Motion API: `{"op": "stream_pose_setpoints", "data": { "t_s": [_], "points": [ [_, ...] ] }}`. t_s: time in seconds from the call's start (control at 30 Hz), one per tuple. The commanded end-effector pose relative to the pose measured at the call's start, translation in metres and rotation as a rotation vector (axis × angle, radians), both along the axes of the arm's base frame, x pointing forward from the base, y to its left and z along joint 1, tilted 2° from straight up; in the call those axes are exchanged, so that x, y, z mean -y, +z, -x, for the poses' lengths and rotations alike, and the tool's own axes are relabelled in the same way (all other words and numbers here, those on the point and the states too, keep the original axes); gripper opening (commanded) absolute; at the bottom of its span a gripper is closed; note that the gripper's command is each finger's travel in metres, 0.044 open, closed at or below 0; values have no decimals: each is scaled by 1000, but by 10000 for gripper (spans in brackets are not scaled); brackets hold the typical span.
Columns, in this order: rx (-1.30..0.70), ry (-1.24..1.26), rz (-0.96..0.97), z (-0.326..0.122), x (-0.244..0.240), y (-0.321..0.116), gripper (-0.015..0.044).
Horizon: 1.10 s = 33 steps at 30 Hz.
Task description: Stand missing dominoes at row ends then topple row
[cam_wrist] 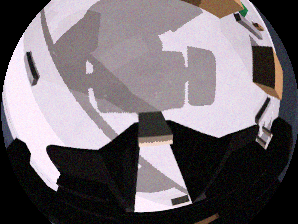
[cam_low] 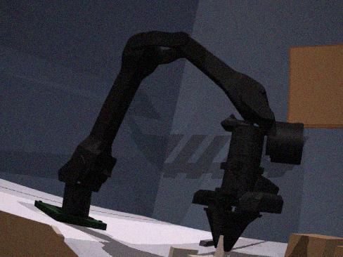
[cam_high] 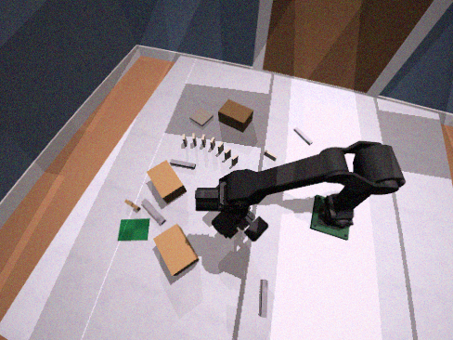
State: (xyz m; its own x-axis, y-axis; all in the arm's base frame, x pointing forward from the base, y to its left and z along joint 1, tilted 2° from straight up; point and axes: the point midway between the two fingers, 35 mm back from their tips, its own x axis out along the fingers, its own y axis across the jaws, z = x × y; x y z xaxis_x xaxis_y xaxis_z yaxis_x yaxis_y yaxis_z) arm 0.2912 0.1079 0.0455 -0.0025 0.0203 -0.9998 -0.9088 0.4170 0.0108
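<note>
Three large tan blocks (cam_high: pixel 167 181) (cam_high: pixel 176 250) (cam_high: pixel 236 114) and a flat green square (cam_high: pixel 134 229) lie around the table.

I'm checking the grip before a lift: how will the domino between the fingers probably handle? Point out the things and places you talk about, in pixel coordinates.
The domino (cam_wrist: pixel 155 129) should stay stiff, judging by its straight edges and flat faces. It is probably light, being much smaller than the wooden blocks (cam_high: pixel 166 180) (cam_wrist: pixel 266 67). Its thin shape suggests it would tip easily once stood up.
</note>
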Motion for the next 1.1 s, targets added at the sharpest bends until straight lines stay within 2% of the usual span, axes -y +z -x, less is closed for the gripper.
{"op": "stream_pose_setpoints", "data": {
  "t_s": [0.0,0.13,0.43,0.6,0.67,0.97,1.07],
  "points": [
    [3,1,3,-1,0,0,107],
    [3,1,2,-3,0,8,107],
    [1,0,0,-2,1,127,107],
    [0,-21,0,-1,4,136,107],
    [-2,-193,3,-11,22,136,107],
    [-10,-1398,13,-42,162,135,107],
    [-11,-1591,14,-41,187,135,107]
  ]
}}
